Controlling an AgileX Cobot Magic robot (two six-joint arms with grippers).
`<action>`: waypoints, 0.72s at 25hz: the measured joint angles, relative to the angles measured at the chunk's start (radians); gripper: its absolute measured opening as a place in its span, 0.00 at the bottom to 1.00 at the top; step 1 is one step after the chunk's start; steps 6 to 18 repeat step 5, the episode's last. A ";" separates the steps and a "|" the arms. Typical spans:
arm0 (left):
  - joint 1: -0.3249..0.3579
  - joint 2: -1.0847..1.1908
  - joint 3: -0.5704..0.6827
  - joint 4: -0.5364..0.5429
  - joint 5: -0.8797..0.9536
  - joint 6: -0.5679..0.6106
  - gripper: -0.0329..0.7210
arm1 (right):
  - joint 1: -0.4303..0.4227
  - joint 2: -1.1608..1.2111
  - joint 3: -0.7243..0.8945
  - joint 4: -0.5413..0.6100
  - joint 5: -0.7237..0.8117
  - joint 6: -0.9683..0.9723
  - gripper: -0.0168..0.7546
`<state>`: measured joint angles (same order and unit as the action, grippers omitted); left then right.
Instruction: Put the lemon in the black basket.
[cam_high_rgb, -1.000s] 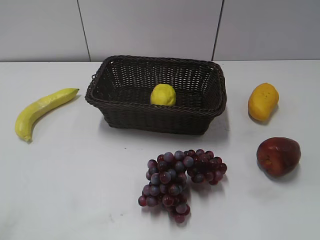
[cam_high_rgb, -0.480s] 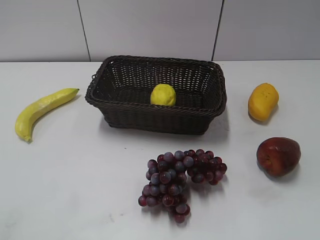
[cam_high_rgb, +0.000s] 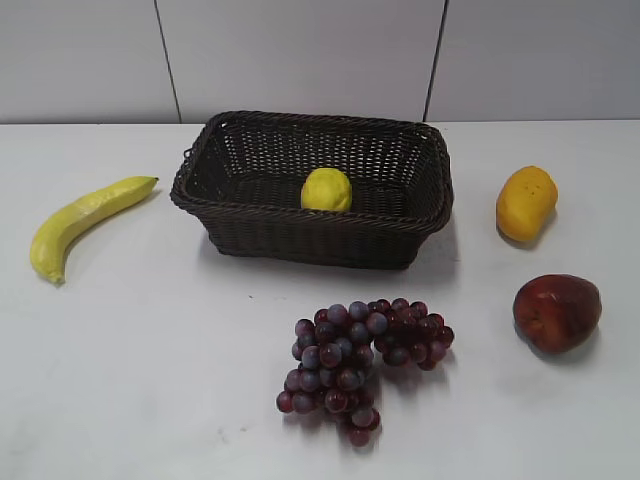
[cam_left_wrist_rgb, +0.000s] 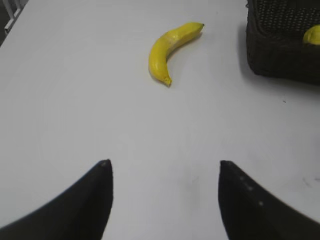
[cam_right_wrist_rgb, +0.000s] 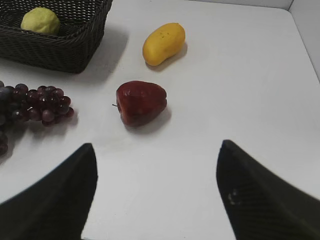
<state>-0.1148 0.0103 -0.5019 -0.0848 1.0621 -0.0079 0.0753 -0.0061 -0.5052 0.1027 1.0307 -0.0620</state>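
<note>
The lemon (cam_high_rgb: 326, 190) lies inside the black basket (cam_high_rgb: 240, 205) at the back middle of the table. It also shows in the right wrist view (cam_right_wrist_rgb: 40, 21), inside the basket (cam_right_wrist_rgb: 65, 47), and as a sliver in the left wrist view (cam_left_wrist_rgb: 312, 35) within the basket (cam_left_wrist_rgb: 275, 55). My left gripper (cam_left_wrist_rgb: 164, 165) is open and empty over bare table, well short of the basket. My right gripper (cam_right_wrist_rgb: 157, 147) is open and empty over bare table near the front right. Neither gripper shows in the exterior view.
A banana (cam_high_rgb: 80, 220) lies left of the basket, also in the left wrist view (cam_left_wrist_rgb: 170, 50). A bunch of red grapes (cam_high_rgb: 360, 355) lies in front of the basket. An orange-yellow mango (cam_high_rgb: 526, 203) and a dark red apple (cam_high_rgb: 556, 312) lie at the right.
</note>
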 joint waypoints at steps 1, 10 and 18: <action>0.000 -0.009 0.000 0.000 0.000 0.000 0.69 | 0.000 0.000 0.000 0.000 0.000 0.000 0.75; 0.000 -0.015 0.000 0.000 0.001 0.000 0.69 | 0.000 0.000 0.000 0.000 0.001 0.000 0.75; 0.000 -0.015 0.000 0.000 0.001 0.000 0.69 | 0.000 0.000 0.000 0.000 0.001 0.000 0.75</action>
